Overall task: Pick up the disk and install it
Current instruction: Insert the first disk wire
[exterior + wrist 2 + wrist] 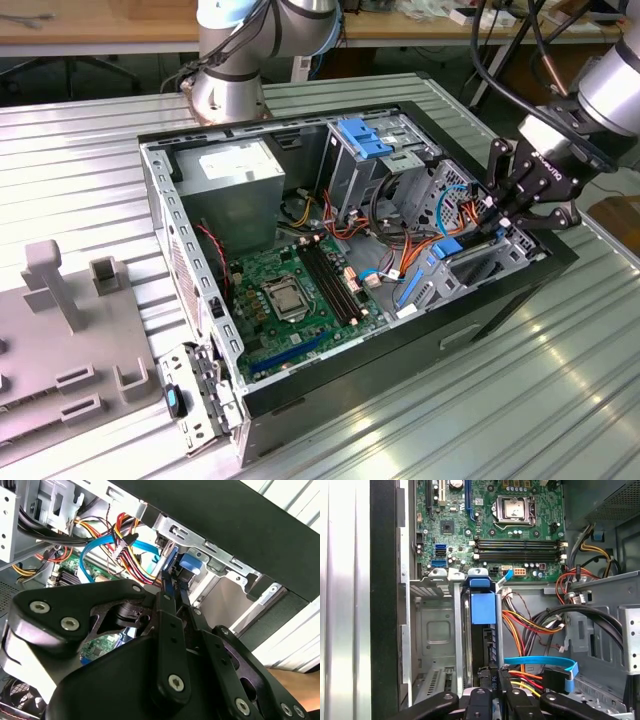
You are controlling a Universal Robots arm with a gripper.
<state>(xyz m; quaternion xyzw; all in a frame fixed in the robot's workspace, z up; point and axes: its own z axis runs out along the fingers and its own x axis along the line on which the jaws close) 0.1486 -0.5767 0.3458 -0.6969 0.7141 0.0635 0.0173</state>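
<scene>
Gripping the disk by its end, the gripper holds it inside the drive cage.

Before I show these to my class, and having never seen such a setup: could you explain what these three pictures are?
It is one robot arm working on an opened computer case that lies on a ribbed metal table. The exterior view is taken by a camera off the arm and shows the whole scene: the green motherboard, a grey power-supply box, and a grey plastic fixture on the exterior view's left. The two wrist views come from cameras riding on the arm, looking past its black tool into the case. The tool looks closed on the disk, a flat drive with blue rails that stands on edge in a metal bay at the case's edge.
</scene>
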